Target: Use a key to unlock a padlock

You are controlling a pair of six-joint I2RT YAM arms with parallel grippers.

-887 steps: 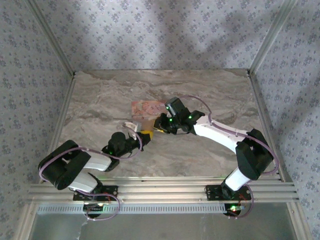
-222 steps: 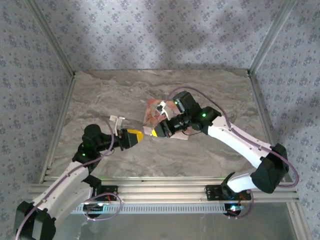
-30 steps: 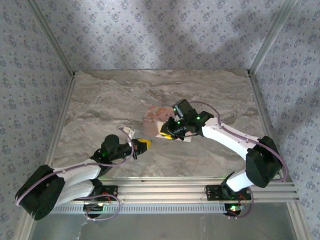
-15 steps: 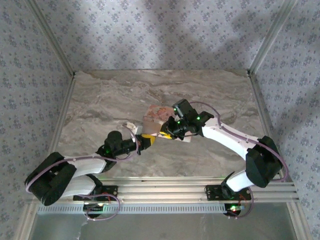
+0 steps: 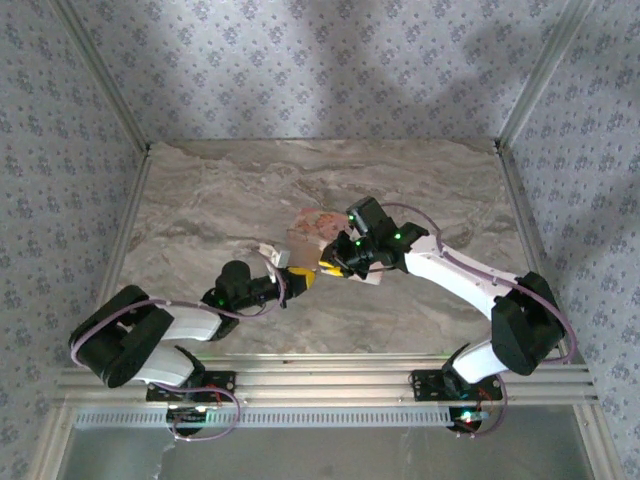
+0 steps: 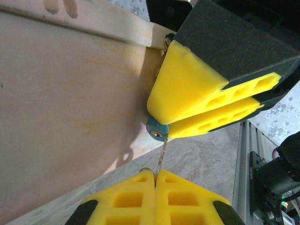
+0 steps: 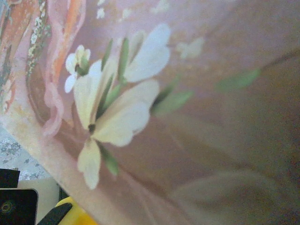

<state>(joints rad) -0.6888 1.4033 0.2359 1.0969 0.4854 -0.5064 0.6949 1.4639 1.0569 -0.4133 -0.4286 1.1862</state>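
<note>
The left arm (image 5: pixel 170 325) lies low along the near left of the marble table (image 5: pixel 190 200) and reaches right toward the middle. The left gripper (image 5: pixel 297 281) is fully closed, its yellow fingers (image 6: pixel 126 199) pressed flat together, and they pinch the key (image 6: pixel 162 150), whose thin metal blade sticks out from between the tips. The blade runs straight to the padlock (image 6: pixel 156 129), a tiny teal block, and its tip is at the block's edge, just beside the round keyhole on the face turned toward the left wrist camera. The padlock sits near the middle of the table, tucked against the near corner of the pink box (image 5: pixel 308 224). It is clamped in the right gripper (image 5: pixel 328 267), whose jaws are drawn almost closed around it. The two grippers face each other tip to tip, just apart, with the key between them. The right wrist camera looks at the box's painted face from close up, showing a white flower (image 7: pixel 112 108) with green leaves. The right arm (image 5: pixel 460 280) rises from the near right and bends left to the box.
</note>
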